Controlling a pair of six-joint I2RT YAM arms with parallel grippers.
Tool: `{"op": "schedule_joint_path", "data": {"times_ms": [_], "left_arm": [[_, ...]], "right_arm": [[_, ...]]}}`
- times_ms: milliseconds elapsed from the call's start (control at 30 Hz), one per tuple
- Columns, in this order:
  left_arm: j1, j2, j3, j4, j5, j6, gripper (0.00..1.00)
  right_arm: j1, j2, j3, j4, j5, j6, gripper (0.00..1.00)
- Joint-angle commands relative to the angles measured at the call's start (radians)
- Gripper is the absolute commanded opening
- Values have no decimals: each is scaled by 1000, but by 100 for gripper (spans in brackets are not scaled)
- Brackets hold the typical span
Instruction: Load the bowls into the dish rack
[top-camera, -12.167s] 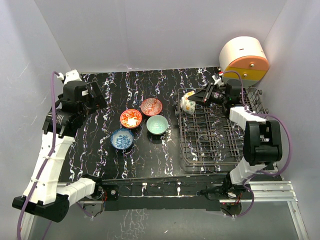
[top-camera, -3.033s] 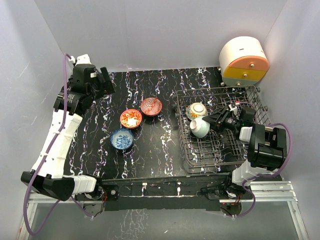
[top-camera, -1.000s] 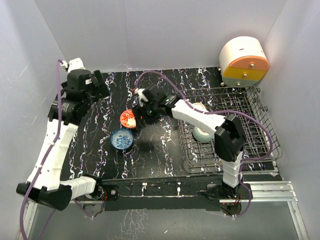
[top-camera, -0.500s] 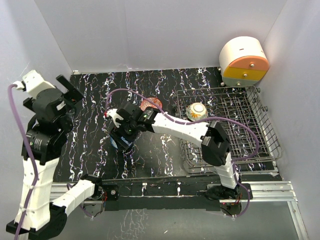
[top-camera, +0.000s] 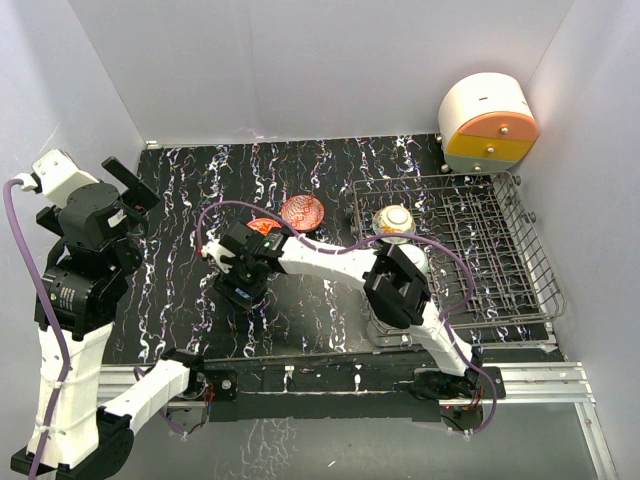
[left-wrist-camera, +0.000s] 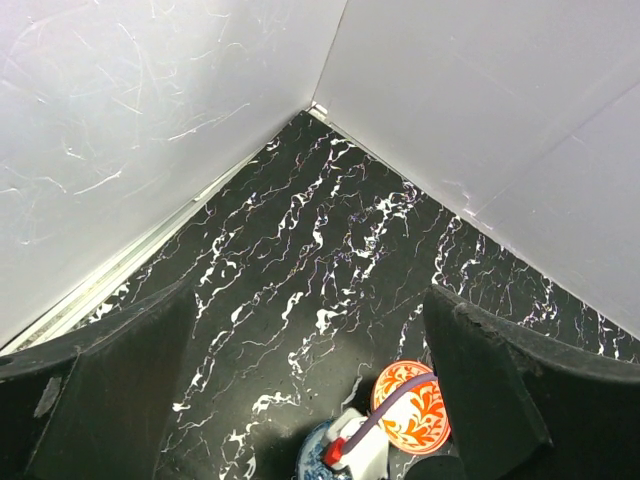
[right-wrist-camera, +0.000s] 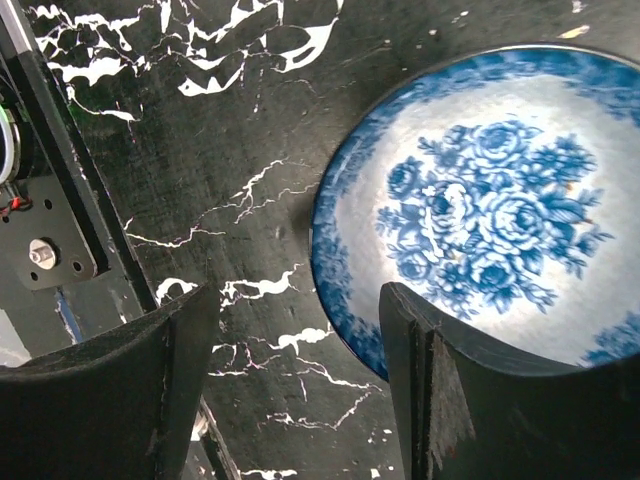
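Left jaws hang spread, empty; right jaws, released, straddle the rim of the blue patterned bowl (right-wrist-camera: 480, 230) on the table (top-camera: 330, 170); a shallow pinch could tip it or skid it against the nearby orange-red bowl (top-camera: 262, 226), well apart from the dish rack (top-camera: 500, 250).

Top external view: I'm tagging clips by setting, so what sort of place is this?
Probably a robot test booth, not a kitchen: plain white walls enclose a black white-veined tabletop holding a grey wire dish rack.

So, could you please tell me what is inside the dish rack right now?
In the dish rack, one pale bowl sits at the far-left corner and another just nearer, partly hidden. The right arm crosses the near-left part, covering whatever lies beneath it.
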Motion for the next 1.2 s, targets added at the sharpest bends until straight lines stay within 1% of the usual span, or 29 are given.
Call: {"op": "schedule_joint_path", "data": {"times_ms": [0, 167, 300, 367, 433, 500, 533, 567, 633, 767, 833, 967, 1033, 1167], "left_arm": [[-4, -2, 18, -14, -18, -6, 94], [-3, 1, 10, -5, -11, -8, 94], [-3, 2, 9, -3, -12, -7, 94], [-3, 3, 7, -1, -14, -4, 94], [-4, 5, 4, 3, -14, -4, 94], [-4, 9, 1, 8, -10, -3, 94], [-3, 12, 0, 11, -6, -2, 94], [-3, 15, 0, 13, -4, 0, 94], [-3, 23, 3, 21, 0, 2, 94], [-4, 30, 1, 36, 2, 8, 94], [-3, 31, -4, 40, 1, 10, 94], [-4, 33, -11, 43, 1, 10, 94], [-3, 35, -12, 42, 6, 10, 94], [-3, 45, -16, 46, 26, 19, 94]], "right_arm": [[27, 26, 35, 25, 48, -33, 66], [27, 29, -4, 52, 135, -53, 62], [27, 15, -25, 75, 189, -52, 53], [27, 5, -40, 90, 225, -50, 52], [27, 2, -49, 95, 256, -54, 48], [27, -2, -53, 96, 270, -55, 36], [27, -6, -54, 95, 271, -55, 27], [27, -11, -54, 95, 269, -56, 22], [27, -31, -57, 96, 265, -59, 15], [25, -107, -71, 113, 195, -75, 8], [20, -153, -78, 123, 141, -67, 8], [-38, -260, -125, 143, -9, 38, 8], [-84, -339, -217, 188, -90, 103, 8], [-217, -575, -424, 308, -215, 233, 8]]}}
